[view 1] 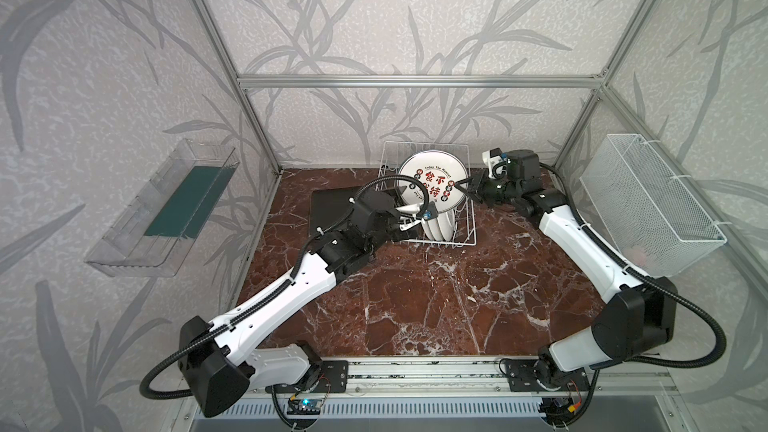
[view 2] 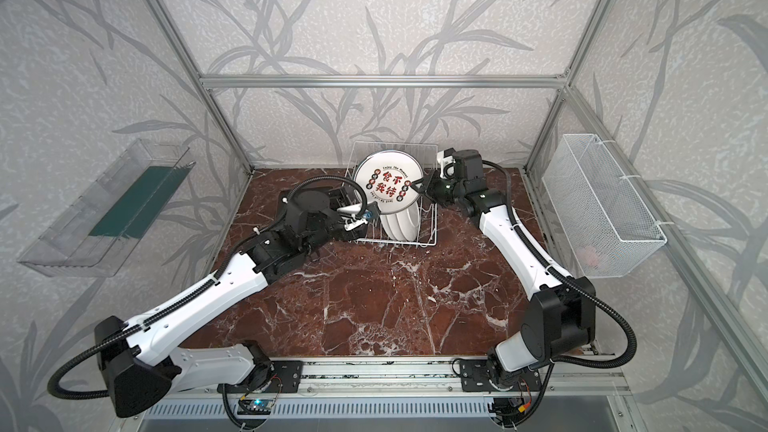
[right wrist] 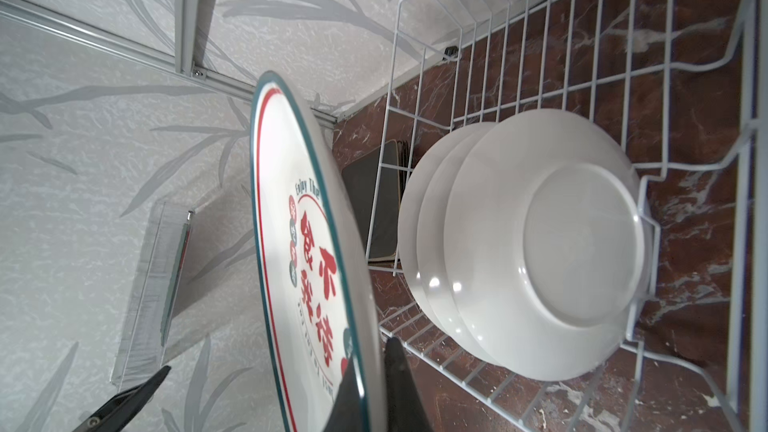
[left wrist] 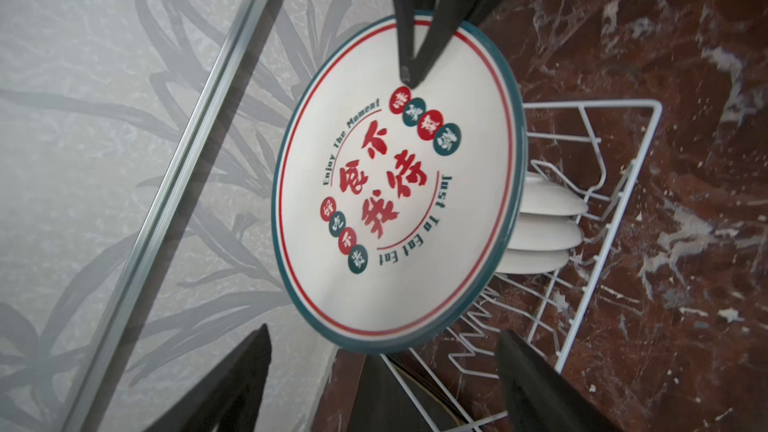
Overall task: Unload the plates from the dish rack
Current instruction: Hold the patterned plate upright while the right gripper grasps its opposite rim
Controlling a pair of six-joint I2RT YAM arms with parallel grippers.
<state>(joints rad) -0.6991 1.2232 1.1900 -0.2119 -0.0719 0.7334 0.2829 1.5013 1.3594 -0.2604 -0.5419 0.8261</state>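
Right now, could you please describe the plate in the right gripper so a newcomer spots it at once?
Find the white wire dish rack at the back of the marble table. Above it, the right gripper pinches one round plate by its edge. Unlike the three plain white plates standing in the rack, it has a teal rim and red characters.

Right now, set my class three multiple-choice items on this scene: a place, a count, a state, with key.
1. The black square plates lie: A on the table beside the dish rack; B inside it; C in a gripper.
2. How many white plates stand in the rack? A one; B three; C five.
3. The right gripper is: A open; B out of view; C shut on the printed plate.
Key: A, the stack lies flat beside the rack; B, three white backs show; C, it pinches the rim.
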